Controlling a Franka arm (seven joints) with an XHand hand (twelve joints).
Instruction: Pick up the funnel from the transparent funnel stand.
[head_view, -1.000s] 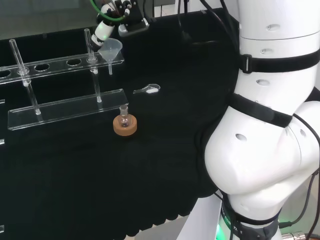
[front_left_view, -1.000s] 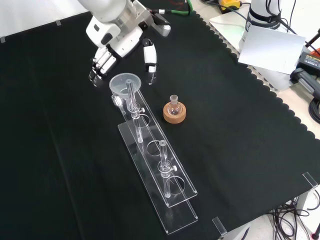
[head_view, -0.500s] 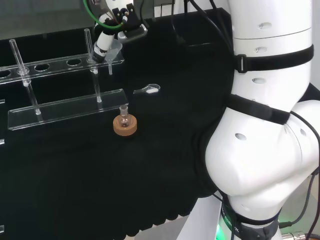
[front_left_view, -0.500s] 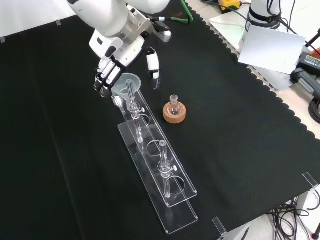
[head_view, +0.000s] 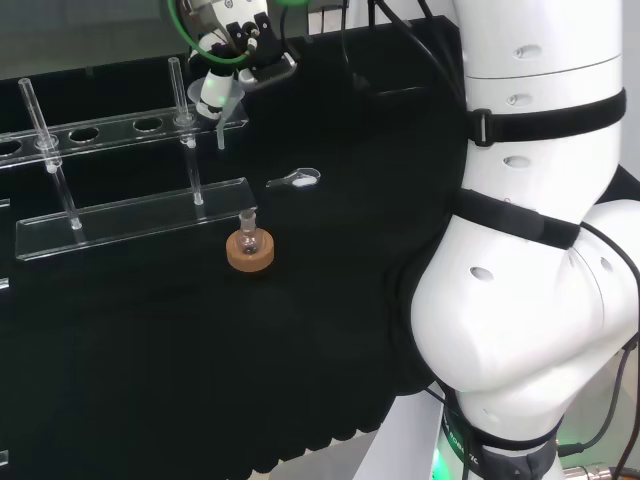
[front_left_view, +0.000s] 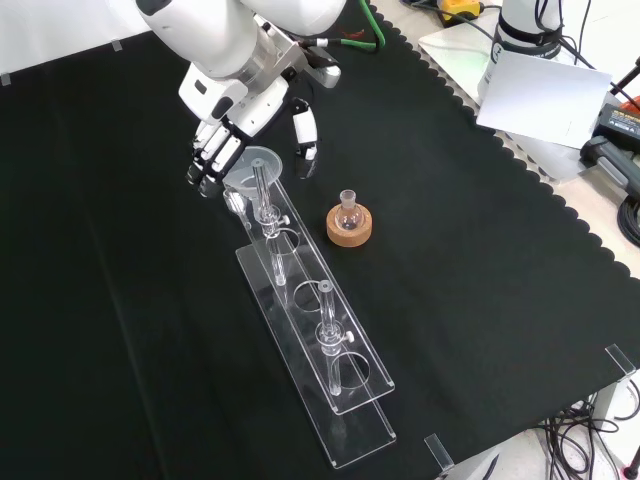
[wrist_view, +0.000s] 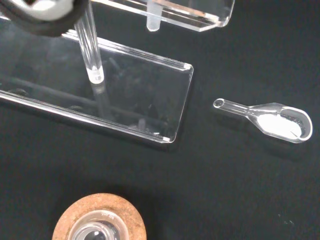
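The hand (front_left_view: 232, 118) was right at the funnel (front_left_view: 252, 166), fingers and thumb spread around it, not yet closed.

The funnel looked light, thin, clear and slippery, easy to crack; best held by its wide cone, I think; it sat in the end hole of the clear funnel stand (front_left_view: 345, 385), at about 5 o'clock from the palm in the front view; fingers at its 9 o'clock, thumb at its 3 o'clock.

Funnel (front_left_view: 255, 168) bowl partly hidden behind hand (front_left_view: 232, 125) in head view; contact between fingers (front_left_view: 208, 160) and bowl indeterminate.
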